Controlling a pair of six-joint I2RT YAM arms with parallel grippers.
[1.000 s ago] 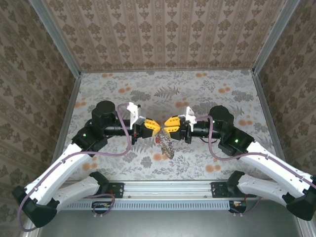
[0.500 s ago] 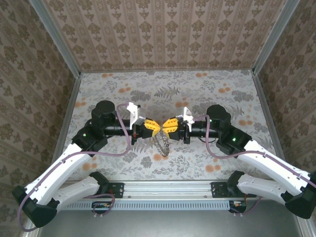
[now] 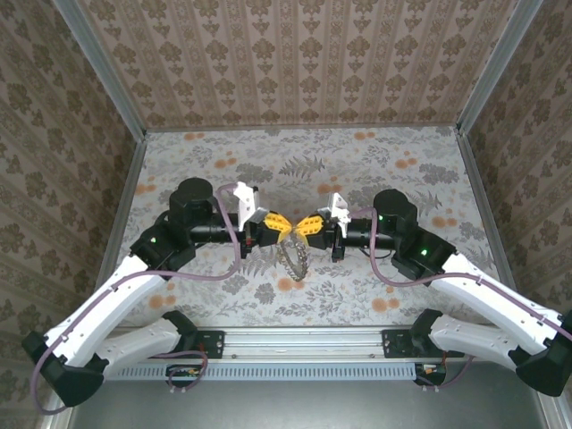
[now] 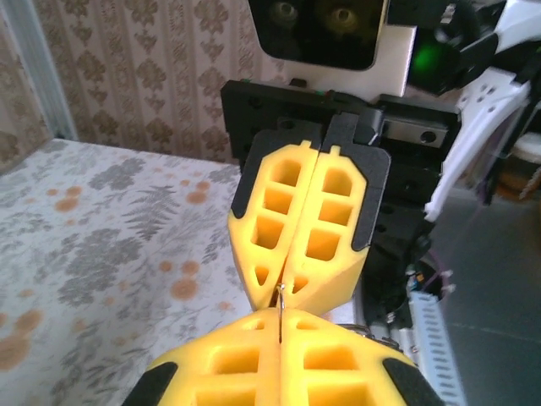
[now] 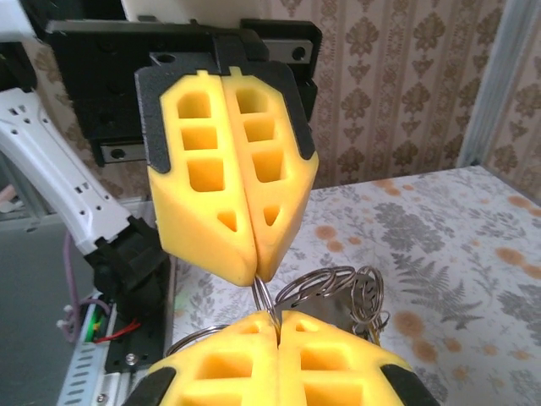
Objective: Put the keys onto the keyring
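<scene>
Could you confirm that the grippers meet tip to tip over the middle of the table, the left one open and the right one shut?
Not quite: the left gripper is shut too, pinching a wire ring, as the right wrist view shows. Otherwise correct: the grippers meet tip to tip over the middle of the table, and the right gripper is shut.

A floral-print table (image 3: 402,179) sits inside damask-patterned walls (image 3: 304,63), a metal rail (image 3: 304,344) along its near edge.

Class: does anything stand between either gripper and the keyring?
Nothing visible does: the left gripper and right gripper, tip to tip, both pinch a wire of the keyring, which hangs below them.
</scene>
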